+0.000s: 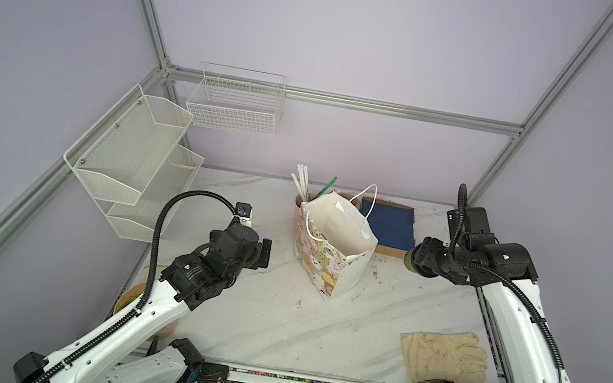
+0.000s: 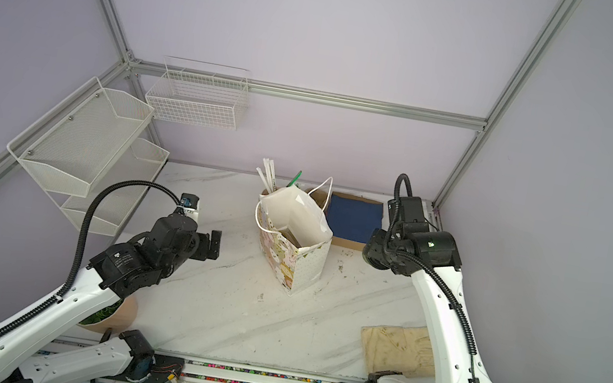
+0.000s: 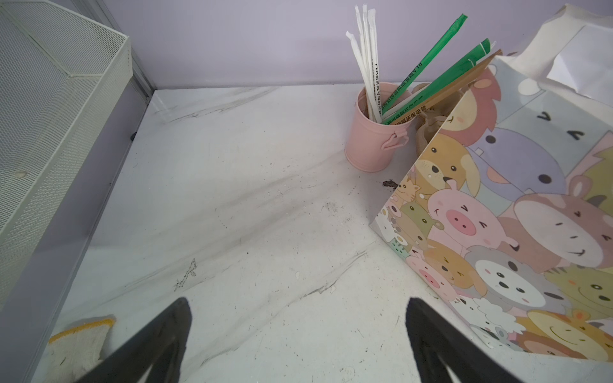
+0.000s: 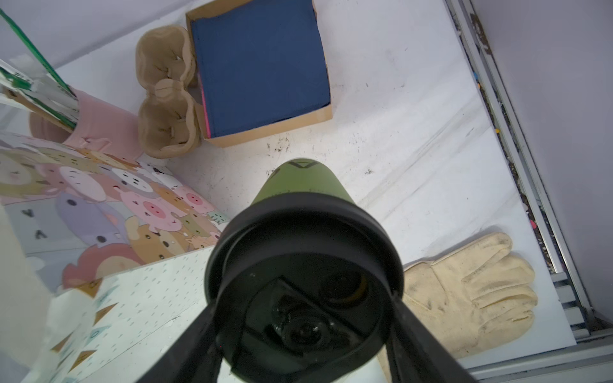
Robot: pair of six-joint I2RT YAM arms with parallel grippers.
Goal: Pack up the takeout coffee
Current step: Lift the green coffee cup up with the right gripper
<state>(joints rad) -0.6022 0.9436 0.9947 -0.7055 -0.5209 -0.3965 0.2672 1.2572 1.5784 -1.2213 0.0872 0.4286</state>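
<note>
The takeout coffee [image 4: 302, 185] is an olive-green paper cup with a black lid [image 4: 303, 282]. My right gripper [image 4: 303, 311] is shut on it at the lid, one finger on each side. In a top view the cup [image 1: 408, 260] hangs above the table just right of the open cartoon-animal paper bag [image 1: 330, 264], its base pointing toward the bag. My left gripper [image 1: 265, 253] stands open and empty left of the bag [image 3: 497, 215], its fingers [image 3: 172, 331] wide apart over bare table.
Behind the bag stand a pink mug with straws [image 3: 368, 146], a tan pulp cup tray [image 4: 166, 99] and a cardboard box of blue napkins [image 1: 388, 223]. A cream glove [image 1: 441, 356] lies front right. White wire racks [image 1: 134, 155] hang on the left wall. A tan bowl [image 2: 115, 316] sits under the left arm.
</note>
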